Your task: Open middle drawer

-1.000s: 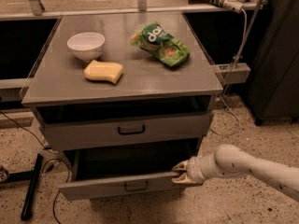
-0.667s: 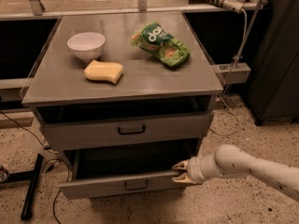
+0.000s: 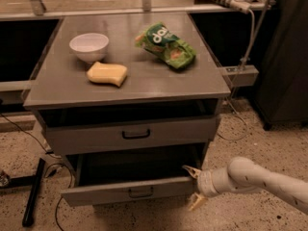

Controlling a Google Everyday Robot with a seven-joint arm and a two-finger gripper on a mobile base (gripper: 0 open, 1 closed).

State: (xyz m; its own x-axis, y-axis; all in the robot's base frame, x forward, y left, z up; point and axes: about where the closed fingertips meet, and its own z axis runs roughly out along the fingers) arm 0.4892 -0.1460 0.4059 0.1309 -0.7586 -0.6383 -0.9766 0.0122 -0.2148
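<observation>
Mid drawer: lower of the two fronts in view, under the cabinet's counter; I take it as the task's drawer. Part-way out, dark inside showing behind the front.
Handle: small black bar, centre of front, untouched.
Gripper: at the front's right end, low right of pic, not on the handle.
Fingers: spread apart, not clenched. One sits up behind the front, the other low before it, so they straddle the right corner. Can't tell if either presses the panel.
Arm: white, comes in from the right edge, near floor level.
Risk 1: pull is off-centre, at one end. Drawer may skew on its runners and bind.
Risk 2: hold is a loose hook on an edge. Finger could slip off the corner and lose the drawer.
Risk 3: over-pull. Box could run past its stop, sag or drop out.
Facing: front faces the camera, out of the cabinet; travel is toward the viewer.
Long axis: left-right across the pic, right end a bit higher.
Upper drawer: shut, own black handle, just above.
Counter: grey, bears white bowl, yellow sponge beside it, green chip bag to the right.
Floor: black bar lies left of the drawer's left corner, apart from it.
</observation>
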